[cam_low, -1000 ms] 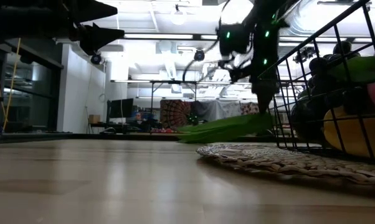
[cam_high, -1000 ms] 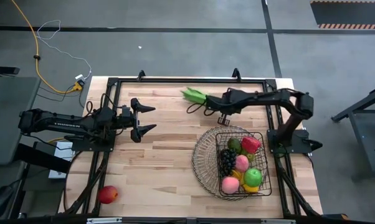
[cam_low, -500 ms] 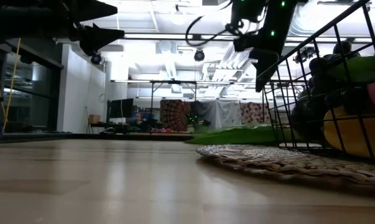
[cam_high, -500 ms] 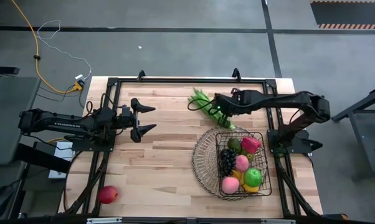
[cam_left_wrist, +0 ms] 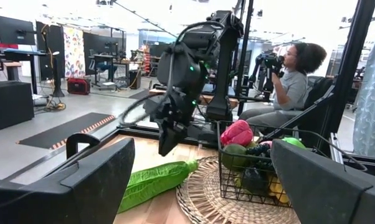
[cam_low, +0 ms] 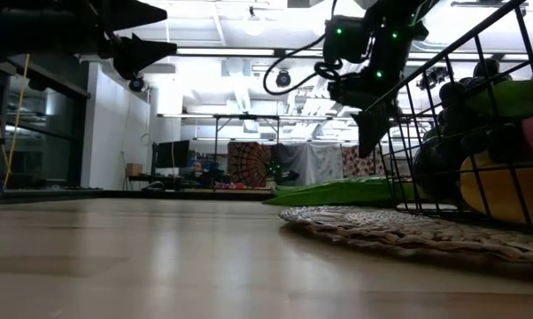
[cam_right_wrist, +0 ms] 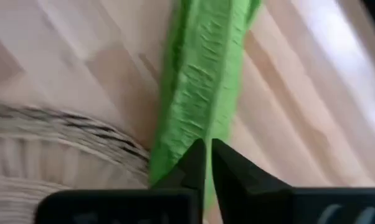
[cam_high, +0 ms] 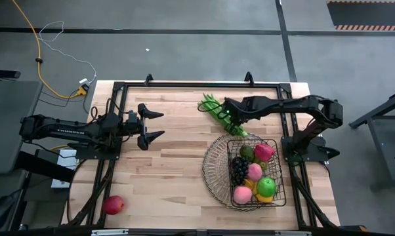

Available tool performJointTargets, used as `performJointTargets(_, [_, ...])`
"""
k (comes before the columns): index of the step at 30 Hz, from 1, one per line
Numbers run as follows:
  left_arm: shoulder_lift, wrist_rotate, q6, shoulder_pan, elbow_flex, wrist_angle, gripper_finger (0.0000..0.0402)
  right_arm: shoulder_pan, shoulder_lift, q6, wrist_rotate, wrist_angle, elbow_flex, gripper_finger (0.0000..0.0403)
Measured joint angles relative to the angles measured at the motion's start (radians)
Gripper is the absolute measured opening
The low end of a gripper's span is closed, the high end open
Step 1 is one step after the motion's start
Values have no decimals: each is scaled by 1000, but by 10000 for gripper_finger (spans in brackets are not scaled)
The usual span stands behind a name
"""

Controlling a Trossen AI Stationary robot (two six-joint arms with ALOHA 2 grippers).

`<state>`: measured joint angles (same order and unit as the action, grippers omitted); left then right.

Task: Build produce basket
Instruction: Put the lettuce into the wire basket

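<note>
The green beans were hanging from the right gripper a second ago, above the far part of the table and away from the basket. Now they lie flat on the wood, with one end just beside the woven rim of the mat under the basket. The right gripper has come closer to the basket and stands just above the beans, with its fingers nearly together and a thin gap between them. In the low view the beans are no longer lifted.

Light: bright ceiling fixtures behind, even from overhead
Glare: blown-out white above the backlit arms
Shadows: soft on the table
Blur: right wrist close-up smeared
</note>
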<state>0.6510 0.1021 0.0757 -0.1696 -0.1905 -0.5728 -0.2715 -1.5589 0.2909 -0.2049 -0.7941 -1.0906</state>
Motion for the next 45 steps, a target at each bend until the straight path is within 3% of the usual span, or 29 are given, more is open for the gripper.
performJointTargets(4, [0,5,0,0,0,0,362,-23,0,35,128,21,-2,84])
performJointTargets(13, [0,6,0,0,0,0,362,-24,0,43,93,20,-1,302])
performJointTargets(18, [0,6,0,0,0,0,362,-24,0,51,93,20,-1,371])
performJointTargets(29, [0,6,0,0,0,0,362,-24,-28,103,104,24,0,387])
performJointTargets(45, [0,6,1,0,0,1,362,-24,-270,68,77,72,-1,387])
